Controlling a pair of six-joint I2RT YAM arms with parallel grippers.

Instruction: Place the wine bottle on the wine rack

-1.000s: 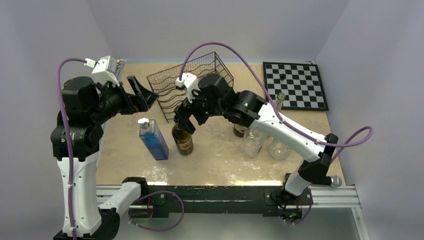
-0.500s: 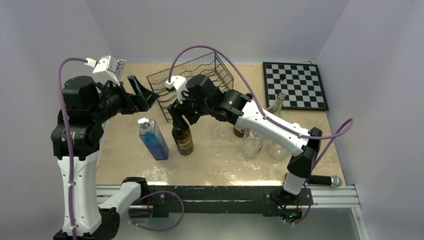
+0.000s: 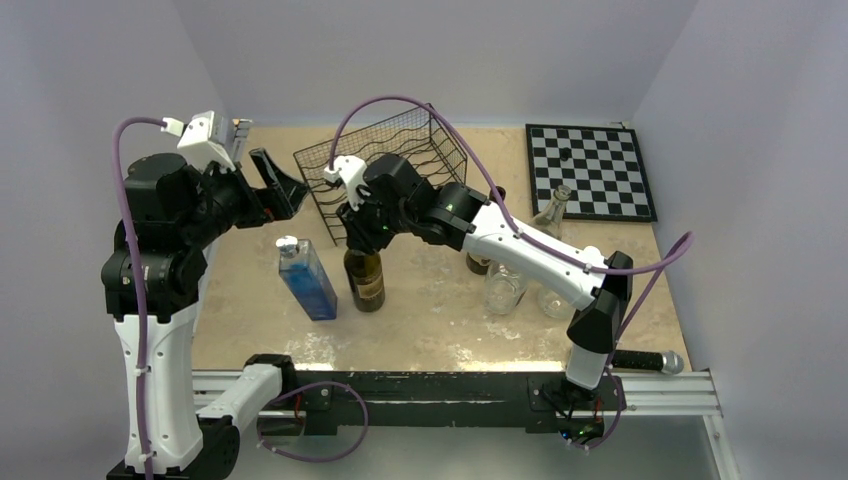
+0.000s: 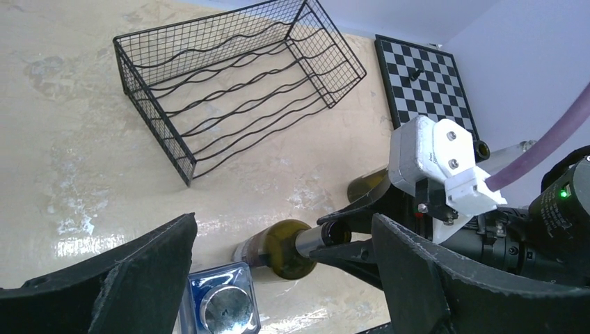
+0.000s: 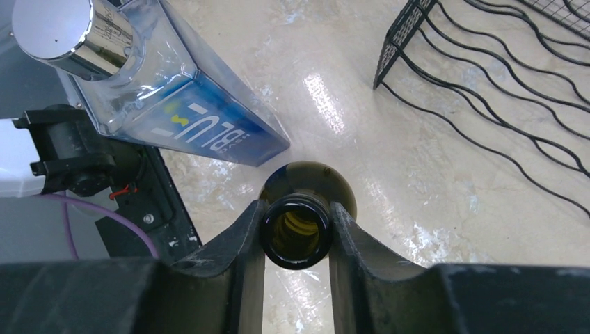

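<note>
- Beige counter [image 3: 440,330]: wine rack [image 3: 385,165] at back, wine bottle [image 3: 366,280] upright before it.
- Right gripper [image 5: 297,216]: fingers clamp its neck.
- Left gripper [image 4: 284,223]: fingers spread, empty, raised above counter.

Under your lights, the wine bottle [image 5: 306,179] shows dark olive glass, smooth and glossy. The wine rack [image 4: 236,104] is thin black wire with a dull finish. The blue bottle [image 5: 174,104] is clear and shiny beneath a mirror-bright, metal-look cap [image 5: 52,31]. The table [image 5: 334,97] is pale, stone-look and polished, throwing glare. The fingers [image 4: 424,278] of your left gripper [image 4: 282,229] are matt black, grainy plastic.
</note>
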